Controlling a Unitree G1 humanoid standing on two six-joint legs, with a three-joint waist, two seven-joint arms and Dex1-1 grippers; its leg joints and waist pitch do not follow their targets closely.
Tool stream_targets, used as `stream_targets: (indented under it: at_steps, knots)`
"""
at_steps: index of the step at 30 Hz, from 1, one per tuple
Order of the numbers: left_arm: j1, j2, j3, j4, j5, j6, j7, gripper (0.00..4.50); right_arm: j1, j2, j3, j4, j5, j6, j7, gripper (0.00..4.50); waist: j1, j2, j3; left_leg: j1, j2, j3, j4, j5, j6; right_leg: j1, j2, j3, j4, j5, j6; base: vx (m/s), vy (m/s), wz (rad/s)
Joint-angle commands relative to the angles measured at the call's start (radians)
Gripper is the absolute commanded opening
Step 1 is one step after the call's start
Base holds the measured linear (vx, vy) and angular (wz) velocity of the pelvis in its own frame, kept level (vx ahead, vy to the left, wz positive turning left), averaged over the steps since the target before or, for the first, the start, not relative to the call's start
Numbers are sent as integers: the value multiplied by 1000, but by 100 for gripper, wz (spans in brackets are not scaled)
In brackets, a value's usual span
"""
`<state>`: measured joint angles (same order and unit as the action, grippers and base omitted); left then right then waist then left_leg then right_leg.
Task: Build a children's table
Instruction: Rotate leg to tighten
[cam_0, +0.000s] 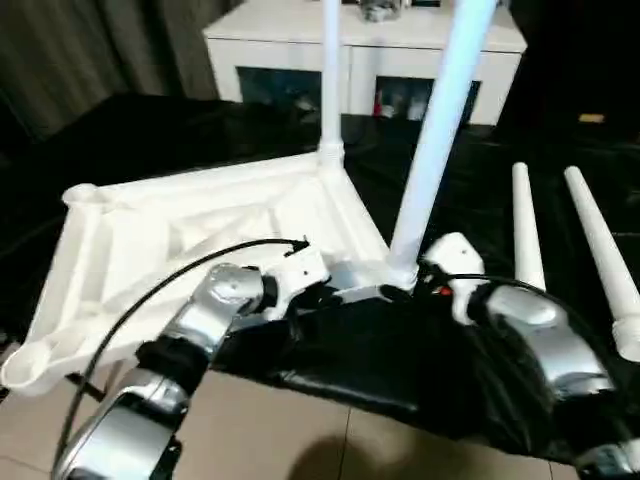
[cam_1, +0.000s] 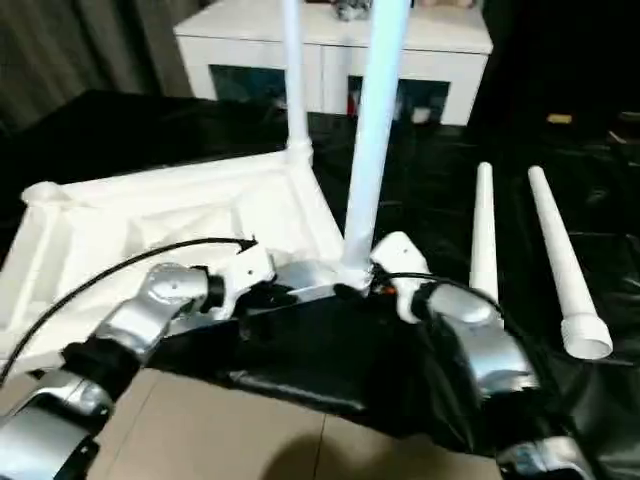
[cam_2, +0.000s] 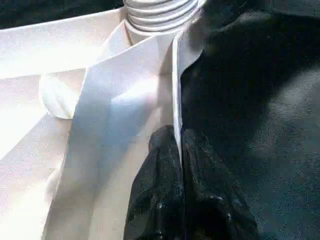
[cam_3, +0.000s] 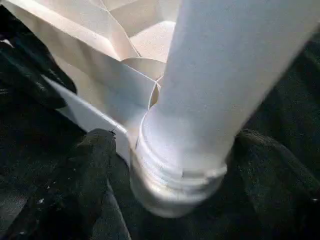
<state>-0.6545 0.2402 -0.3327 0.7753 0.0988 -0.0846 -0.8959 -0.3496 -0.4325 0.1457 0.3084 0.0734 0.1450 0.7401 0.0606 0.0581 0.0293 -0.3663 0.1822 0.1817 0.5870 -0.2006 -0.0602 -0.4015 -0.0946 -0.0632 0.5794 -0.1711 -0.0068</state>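
White ribbed tabletop (cam_0: 200, 215) upside down (two legs (cam_0: 440, 130) upright)

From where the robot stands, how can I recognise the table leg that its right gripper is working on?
Find the white plastic tabletop lying upside down on the black sheet. Two white tube legs stand upright in its corner sockets; take the nearer leg. Only this one has the right gripper open around its threaded base.

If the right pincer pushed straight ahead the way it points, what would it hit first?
Most likely the threaded base of the near leg, which stands between the right pincer's open fingers, at the tabletop's corner socket.
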Motion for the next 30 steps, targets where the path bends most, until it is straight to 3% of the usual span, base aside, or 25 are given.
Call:
stream_targets:
  at_steps: [1, 3, 4, 5, 7, 9, 11, 13, 16, 17, 18, 20, 21, 23, 25, 26, 28, 29, 30]
  knots:
    - [-58, -13, 57, 12, -13, -54, 141, 0, 28, -11, 12, -59, 23, 30, 34, 397, -1, -16, -46, 14, 43, -11, -76, -245, 70, 46, -48, 37, -73, -301, -183, 0, 0, 0]
    - [-78, -22, 70, 32, -13, -75, 170, 0, 48, -25, 0, -90, 26, 47, 43, 397, -6, -16, -49, 0, 41, -16, -76, -230, 68, 54, -49, 33, -68, -272, -174, 0, 0, 0]
    - [-79, -22, 70, 33, -13, -75, 171, 0, 48, -25, 0, -90, 25, 48, 43, 397, -6, -16, -49, 0, 41, -16, -76, -230, 68, 54, -49, 33, -68, -272, -174, 0, 0, 0]
    - [-86, -25, 79, 39, -18, -75, 177, 55, 54, -29, -3, -99, 24, 52, 45, 402, -9, -19, -50, -1, 39, -16, -73, -221, 71, 54, -49, 33, -69, -249, -177, 0, 0, 0]
    - [-114, -33, 102, 76, -18, -107, 200, 56, 71, -42, -8, -128, 30, 70, 40, 402, -10, -21, -56, -5, 33, -13, -60, -149, 98, 56, -48, 33, -60, -158, -209, 0, 0, 0]
    - [-134, -36, 118, 101, -21, -141, 216, 79, 83, -45, -10, -152, 33, 87, 36, 402, -7, -12, -64, -6, 38, -15, -53, -80, 131, 55, -48, 31, -45, -38, -248, 0, 0, 0]
    - [-141, -36, 132, 100, -30, -162, 235, 96, 85, -32, -5, -163, 26, 96, 22, 402, -4, -12, -62, -8, 39, -13, -49, -63, 154, 55, -46, 29, -38, 20, -266, 0, 0, 0]
    - [-147, -28, 167, 84, -51, -160, 288, 94, 71, 5, 2, -155, 4, 110, -33, 402, -6, -14, -61, -9, 38, -12, -48, -69, 165, 56, -47, 28, -37, 21, -274, 0, 0, 0]
    - [-148, -13, 206, 57, -76, -132, 328, 94, 53, 42, 5, -137, -22, 115, -89, 402, -6, -11, -62, -6, 39, -12, -49, -70, 150, 53, -46, 28, -35, -12, -276, 0, 0, 0]
    - [-142, 11, 237, 25, -84, -106, 352, 94, 41, 77, 2, -129, -19, 139, -126, 402, -9, -16, -62, -6, 38, -11, -49, -71, 148, 52, -44, 28, -35, -14, -276, 0, 0, 0]
    - [-131, 41, 275, -4, -87, -82, 385, 94, 31, 104, 2, -128, -13, 154, -149, 402, -11, -13, -62, -8, 37, -12, -47, -70, 143, 50, -44, 28, -33, -19, -273, 0, 0, 0]
    - [-124, 58, 298, -21, -89, -69, 406, 94, 27, 120, 4, -128, -10, 161, -161, 402, -14, -12, -57, -6, 39, -11, -51, -104, 128, 46, -43, 28, -35, -68, -265, 0, 0, 0]
    - [-89, 134, 376, -80, -96, -21, 474, 94, 10, 161, 8, -119, -14, 176, -199, 402, -15, -15, -55, -2, 40, -10, -53, -133, 110, 44, -42, 29, -39, -108, -254, 0, 0, 0]
    - [-59, 184, 422, -122, -94, 6, 516, 94, 1, 185, 7, -113, -17, 183, -225, 402, -24, -10, -51, -8, 39, -13, -59, -162, 79, 43, -41, 28, -37, -149, -234, 0, 0, 0]
    - [-41, 216, 456, -145, -94, 25, 544, 94, -5, 199, 2, -105, -15, 189, -241, 402, -25, -6, -47, 4, 39, -11, -62, -207, 41, 35, -38, 31, -46, -206, -214, 0, 0, 0]
    - [-12, 263, 504, -174, -95, 48, 576, 94, -14, 216, -1, -92, -20, 196, -263, 402, -23, -13, -50, 6, 43, -12, -62, -209, 31, 33, -40, 33, -41, -198, -217, 0, 0, 0]
    - [45, 360, 596, -220, -83, 86, 637, 94, -33, 245, -7, -63, -26, 209, -299, 402, -30, -2, -48, -1, 40, -17, -68, -214, 9, 34, -38, 31, -33, -196, -198, 0, 0, 0]
    - [70, 407, 635, -216, -80, 107, 657, 94, -39, 255, -8, -52, -29, 214, -311, 402, -30, -12, -47, 9, 40, -14, -68, -225, 0, 27, -34, 33, -41, -194, -196, 0, 0, 0]
    - [76, 417, 643, -213, -81, 113, 661, 94, -40, 257, -8, -50, -29, 215, -312, 402, -27, -6, -48, 11, 41, -16, -67, -223, -7, 26, -37, 34, -34, -179, -202, 0, 0, 0]
